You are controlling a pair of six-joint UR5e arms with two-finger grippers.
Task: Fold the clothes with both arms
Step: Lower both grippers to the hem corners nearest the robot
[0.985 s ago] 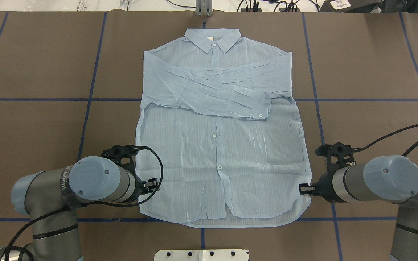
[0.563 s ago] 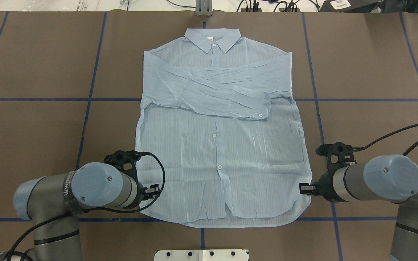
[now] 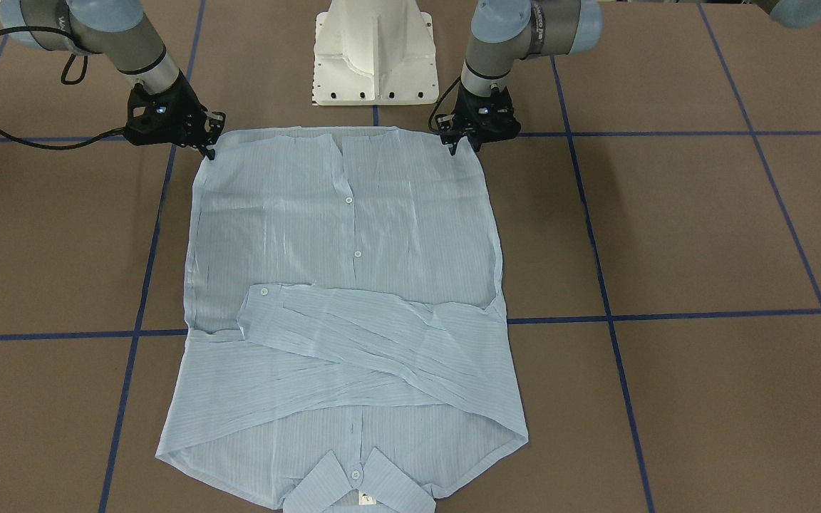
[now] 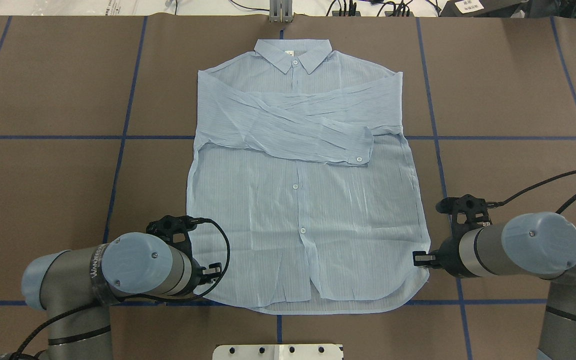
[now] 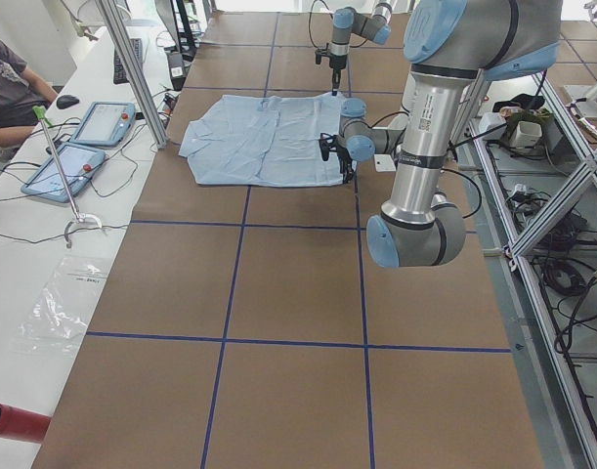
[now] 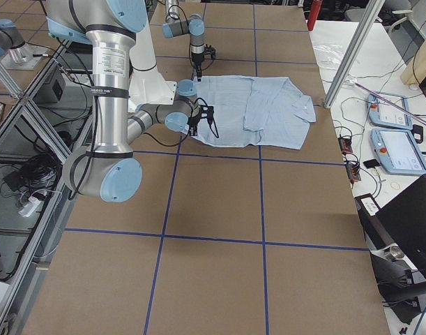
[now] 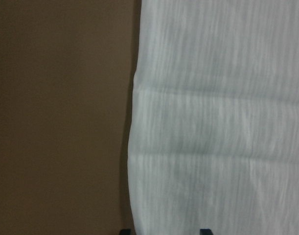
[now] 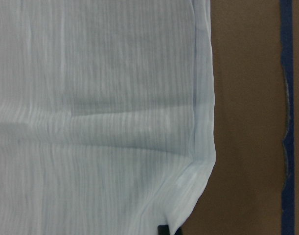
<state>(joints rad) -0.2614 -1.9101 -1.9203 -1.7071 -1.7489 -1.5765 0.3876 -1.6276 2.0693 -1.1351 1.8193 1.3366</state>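
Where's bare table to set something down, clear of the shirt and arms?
Bare table lies on both sides of the shirt, out past the blue tape lines. It's crowded at the hem, where the left hand and right hand sit.

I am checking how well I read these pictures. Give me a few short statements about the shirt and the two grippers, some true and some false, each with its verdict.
1. The shirt lies flat, with its collar on the side of the table away from the robot. True.
2. Both sleeves are spread out sideways. False: they are folded across the chest.
3. The left gripper is at the hem corner on the robot's left. True.
4. The right gripper is at the collar. False: it is at the other hem corner, close to the robot.
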